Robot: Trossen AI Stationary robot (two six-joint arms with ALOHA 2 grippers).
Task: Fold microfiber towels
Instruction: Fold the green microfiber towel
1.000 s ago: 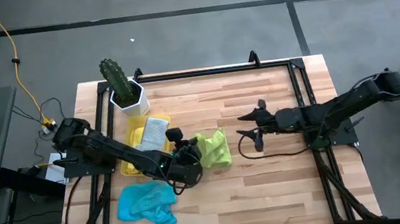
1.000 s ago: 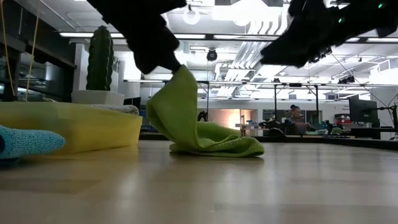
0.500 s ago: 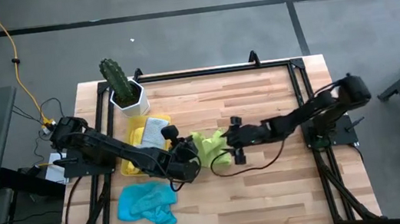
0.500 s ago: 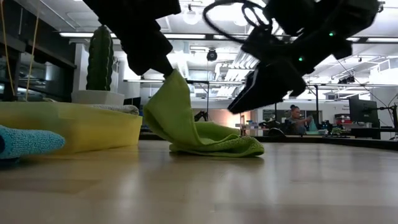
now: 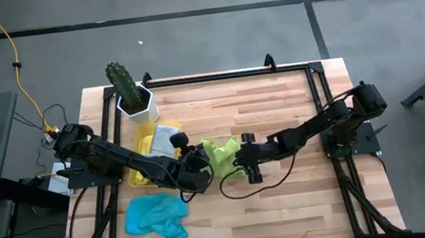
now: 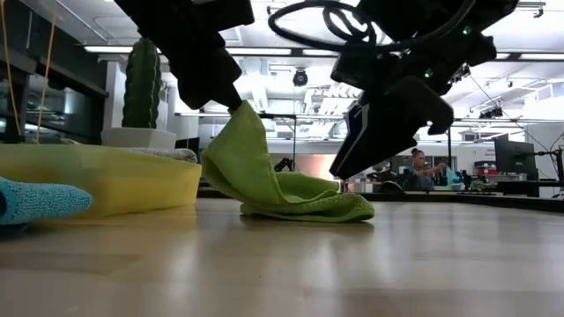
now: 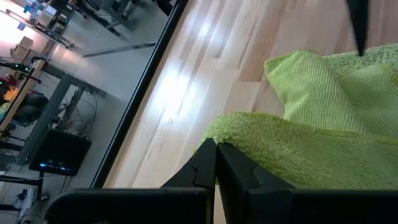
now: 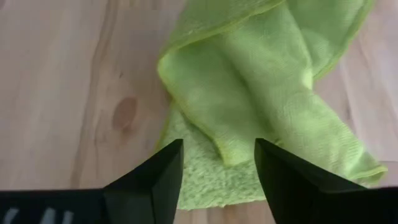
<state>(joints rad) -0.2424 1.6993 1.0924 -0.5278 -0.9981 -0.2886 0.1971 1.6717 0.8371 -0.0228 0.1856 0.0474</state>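
Item, light blue towel (image 5: 156,216): crumpled in a loose heap at the table's (image 5: 289,199) near left part, well apart from my pincers; only its fuzzy end shows in the low view.

Item, yellow tray (image 5: 142,157): just behind the blue heap, beside the potted cactus (image 5: 128,87); a pale folded cloth (image 5: 165,139) lies in it.

Item, my left gripper (image 5: 201,172): fingers pressed together, pinching one edge of the lime green towel (image 5: 221,155); the pinched edge is lifted into a peak above the wood.

Item, lime green towel: near the table's middle, just right of the tray; ribbed weave, thin stitched hem; rumpled, one flap doubled over the rest, the low part lying flat on the boards.

Item, my right gripper (image 5: 245,166): fingers spread, poised over the towel's right side; the wrist view shows green cloth between the two fingers (image 8: 144,180); whether they touch it I cannot tell.
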